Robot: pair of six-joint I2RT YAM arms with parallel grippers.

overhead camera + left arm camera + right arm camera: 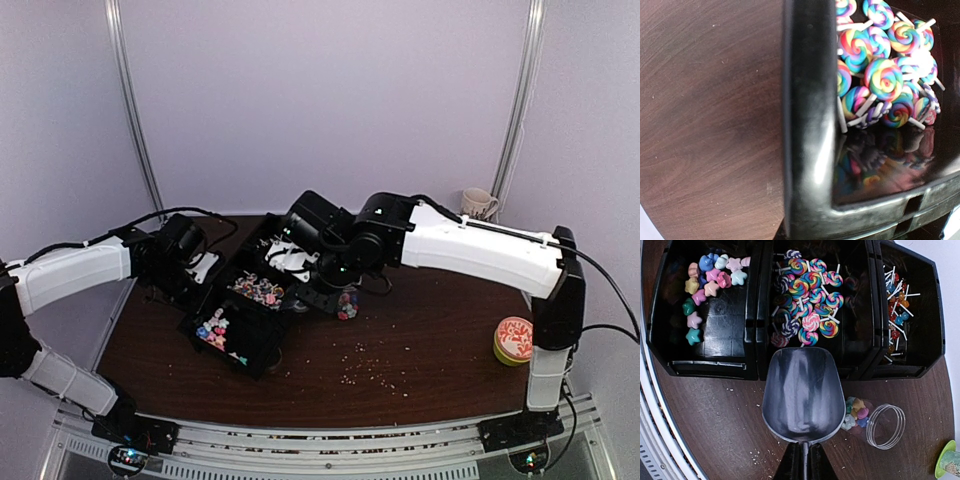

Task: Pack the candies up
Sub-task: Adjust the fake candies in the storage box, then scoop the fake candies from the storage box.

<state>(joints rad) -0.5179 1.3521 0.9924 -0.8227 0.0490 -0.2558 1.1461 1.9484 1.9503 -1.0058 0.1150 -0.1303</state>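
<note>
While the right gripper (pixel 802 466) is clamped on the handle of a smooth grey scoop (pixel 802 395), the candies (pixel 807 300), stars and swirled lollipops, lie in glossy black bins (pixel 762 340). A few sit in a clear jar (pixel 885 426) standing upright. The left gripper (pixel 200 268) is nearly closed at the bins' edge; I cannot tell if it grips anything.

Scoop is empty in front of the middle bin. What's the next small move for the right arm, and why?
Probably ease the scoop forward and down into the middle bin, under the swirl lollipops. It is empty, its mouth faces that pile, the right fingers are shut on its handle, and the jar standing beside it holds only a few star candies.
</note>
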